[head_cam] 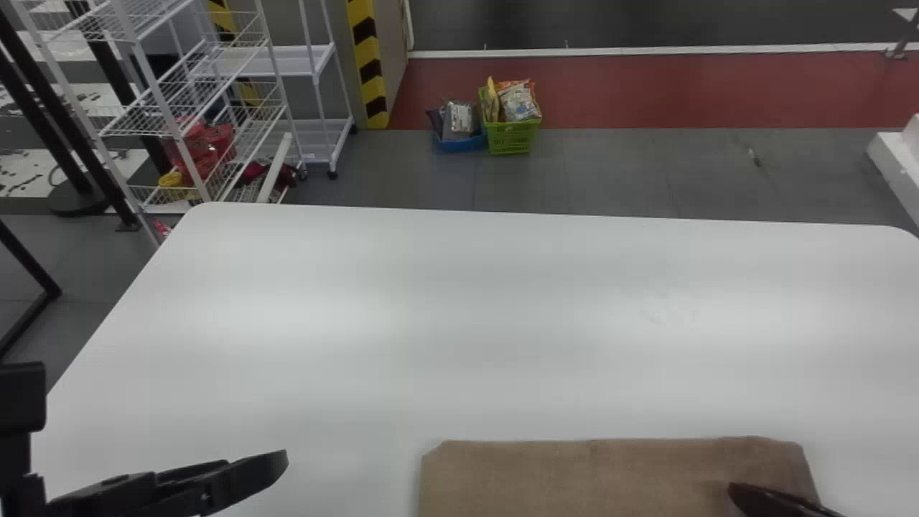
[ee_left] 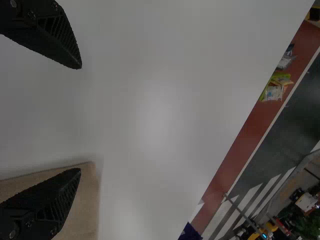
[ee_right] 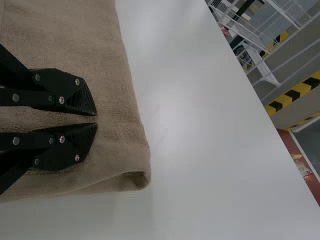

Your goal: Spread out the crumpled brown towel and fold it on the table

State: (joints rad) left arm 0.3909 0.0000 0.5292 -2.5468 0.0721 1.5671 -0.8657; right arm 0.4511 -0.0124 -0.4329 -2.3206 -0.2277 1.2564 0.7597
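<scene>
The towel (head_cam: 546, 477) lies flat on the table (head_cam: 359, 316), and looks partly folded: at its far right corner (ee_right: 142, 162) the cloth curls round a small open pocket. The right gripper (ee_right: 96, 119) is at the towel's right part, its fingers close together but with a narrow slit in which cloth shows; nothing looks bunched up there. The left gripper (ee_left: 80, 118) is off the towel's left side, fingers spread wide and holding nothing.

The corner seems the weak spot. If the right gripper closes on the top layer alone, the layers could slide apart and the fold come out crooked; if it presses too hard, the tips could drag the towel askew or ruck it. Too shallow a bite would likely let the cloth slip out. With the left gripper holding nothing, a pull from the right could swing the whole towel round instead of folding it.
</scene>
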